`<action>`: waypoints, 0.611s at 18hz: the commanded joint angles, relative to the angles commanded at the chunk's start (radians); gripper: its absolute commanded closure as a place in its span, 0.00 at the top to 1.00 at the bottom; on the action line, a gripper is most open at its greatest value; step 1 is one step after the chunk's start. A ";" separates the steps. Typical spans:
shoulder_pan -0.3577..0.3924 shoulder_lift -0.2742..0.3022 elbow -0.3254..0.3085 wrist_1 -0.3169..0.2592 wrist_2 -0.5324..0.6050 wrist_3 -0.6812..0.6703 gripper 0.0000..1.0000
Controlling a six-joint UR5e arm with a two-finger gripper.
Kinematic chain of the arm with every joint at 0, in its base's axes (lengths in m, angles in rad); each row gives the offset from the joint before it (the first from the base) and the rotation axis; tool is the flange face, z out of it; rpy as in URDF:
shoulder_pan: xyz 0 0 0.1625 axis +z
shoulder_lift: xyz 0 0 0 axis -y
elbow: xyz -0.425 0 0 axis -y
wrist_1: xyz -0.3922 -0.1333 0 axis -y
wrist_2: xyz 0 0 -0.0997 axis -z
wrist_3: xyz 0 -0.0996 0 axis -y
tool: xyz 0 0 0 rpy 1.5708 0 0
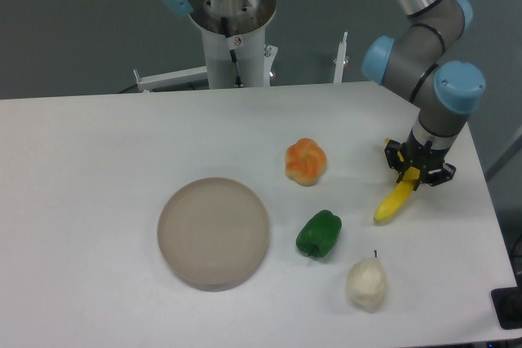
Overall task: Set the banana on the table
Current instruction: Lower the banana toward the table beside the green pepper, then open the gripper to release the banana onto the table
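- Table [98, 201]: white top, carrying every item listed below.
- Plate [214, 232]: round, grey-beige, left of the green pepper; nothing lies in it.
- Gripper [417, 172]: right of the plate, near the table's right edge, fingers closed around the middle of the banana.
- Banana [394, 202]: yellow, tilted; lower tip at the tabletop, contact uncertain.
- Orange fruit [306, 161]: up and right of the plate.
- Green pepper [319, 234]: just right of the plate.
- Pear [366, 284]: pale, lower right of the plate.
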 joint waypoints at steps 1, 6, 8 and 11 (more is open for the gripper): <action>0.000 0.000 0.002 0.000 0.000 -0.002 0.57; -0.003 0.012 0.037 -0.002 0.002 -0.003 0.94; -0.024 0.032 0.057 -0.002 0.002 -0.003 1.00; -0.084 0.055 0.110 -0.003 0.014 -0.003 1.00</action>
